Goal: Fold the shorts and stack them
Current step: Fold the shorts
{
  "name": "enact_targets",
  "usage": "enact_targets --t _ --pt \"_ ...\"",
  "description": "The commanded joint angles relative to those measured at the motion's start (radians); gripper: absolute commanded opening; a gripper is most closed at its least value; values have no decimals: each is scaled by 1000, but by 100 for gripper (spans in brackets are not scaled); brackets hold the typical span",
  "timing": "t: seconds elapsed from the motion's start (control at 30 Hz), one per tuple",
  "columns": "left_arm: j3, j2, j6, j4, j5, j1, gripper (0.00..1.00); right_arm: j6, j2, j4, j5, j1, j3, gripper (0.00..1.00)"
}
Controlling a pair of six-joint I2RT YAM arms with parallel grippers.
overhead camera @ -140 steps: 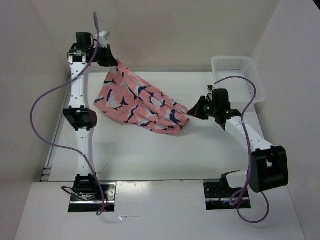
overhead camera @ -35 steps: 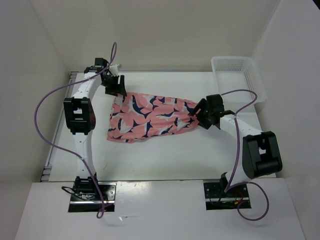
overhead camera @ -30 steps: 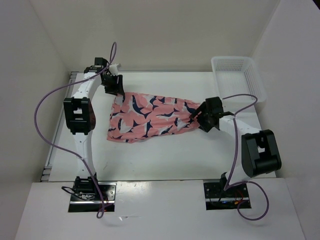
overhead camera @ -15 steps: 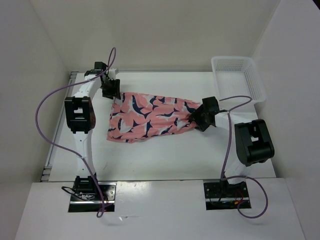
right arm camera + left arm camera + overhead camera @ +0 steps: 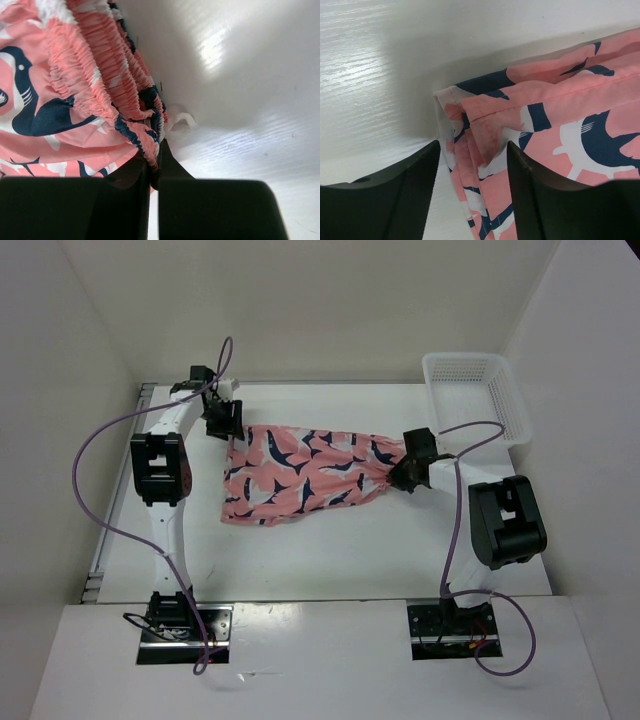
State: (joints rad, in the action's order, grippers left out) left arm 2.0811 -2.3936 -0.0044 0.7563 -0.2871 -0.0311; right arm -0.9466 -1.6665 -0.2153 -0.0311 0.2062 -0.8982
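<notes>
Hem [image 5: 451, 97] is what lies between the fingers of my left gripper [image 5: 472, 150]: the jaws stand apart on either side of the far-left corner of the shorts [image 5: 305, 472], and nothing is pinched there yet. Several layers show at that corner, one edge tucked under another, so I judge that a good grab means coming down low enough to catch the whole stack, closing squarely across the stitched hem and not on the top layer alone. Across the middle, the shorts lie on the table [image 5: 330, 550], stretched out between my two arms, with some slack and a drooping lobe at the near-left. On the right, my right gripper [image 5: 154, 165] is closed tight on the gathered elastic waistband [image 5: 95, 65], the ruffled edge bunched into the pinch and the fingertips down close to the table. That hold looks narrow to me, so I would pull gently and level, lest the elastic slip out. Once both ends are held, I judge the next step is to draw the cloth taut, smooth out the slack, then carry one end over the other so the edges meet. The basket [image 5: 465, 356] sits at the far right, well apart from the shorts.
</notes>
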Motion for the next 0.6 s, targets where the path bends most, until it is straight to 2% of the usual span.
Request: enact_targets --t 0.0,0.13,0.3,0.4,0.57 --pt "5 53 4 8 -63 -6 64 95 39 -27 -86 9 -73 0" --pt "-22 114 4 37 -151 -6 67 166 28 -41 -38 9 -120 0" --pt "-104 166 4 46 -227 7 71 238 39 -114 -154 9 -172 0" --pt "-130 143 4 46 -227 45 72 346 65 -142 -201 9 -228 0" --pt "-118 76 4 46 -114 106 75 534 30 -226 -254 18 -381 0"
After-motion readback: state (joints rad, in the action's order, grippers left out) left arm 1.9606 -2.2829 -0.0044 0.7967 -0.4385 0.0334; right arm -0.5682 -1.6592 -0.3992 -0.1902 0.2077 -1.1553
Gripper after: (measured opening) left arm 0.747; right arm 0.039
